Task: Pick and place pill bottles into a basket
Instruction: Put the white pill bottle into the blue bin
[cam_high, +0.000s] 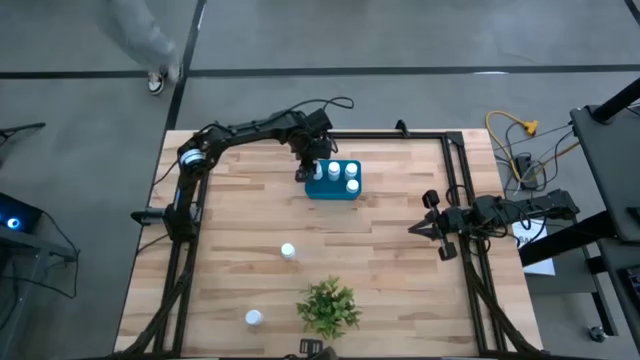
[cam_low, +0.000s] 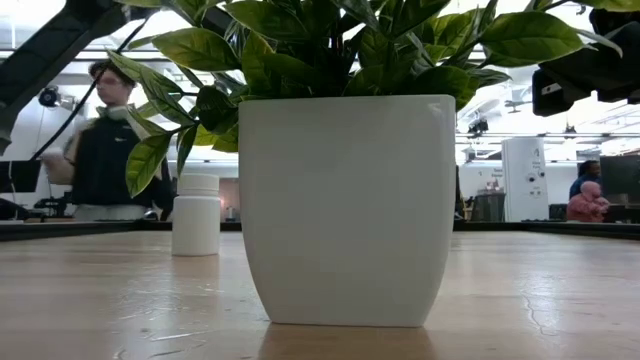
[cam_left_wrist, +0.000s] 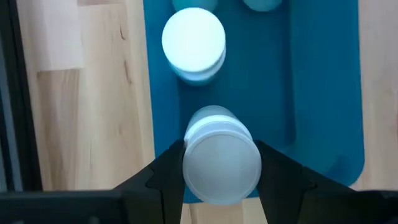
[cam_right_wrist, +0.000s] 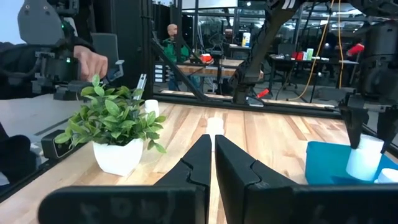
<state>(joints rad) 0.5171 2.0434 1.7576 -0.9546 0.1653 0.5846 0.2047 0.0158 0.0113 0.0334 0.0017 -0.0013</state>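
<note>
The teal basket (cam_high: 333, 184) stands at the table's far middle with three white pill bottles (cam_high: 351, 171) upright in it. My left gripper (cam_high: 312, 172) hangs over the basket's left end, shut on another pill bottle (cam_left_wrist: 221, 163). Two more pill bottles stand on the wood: one at mid-table (cam_high: 288, 251) and one near the front edge (cam_high: 254, 318). My right gripper (cam_high: 418, 228) waits shut at the table's right side, its fingers (cam_right_wrist: 213, 155) level with nothing between them. My left gripper pinches the bottle's upper part (cam_left_wrist: 193, 149), just below the cap, between its two fingers (cam_left_wrist: 163, 174). The fingers come steeply from above. The bottle (cam_right_wrist: 365, 155) hangs upright below them at the basket's left end; whether its base touches the basket floor I cannot tell.
A green plant in a white pot (cam_high: 328, 306) stands near the front edge, and fills the low view (cam_low: 345, 200). A black frame rail (cam_high: 455, 190) runs along the table's sides. A person (cam_low: 100, 150) stands beyond the table.
</note>
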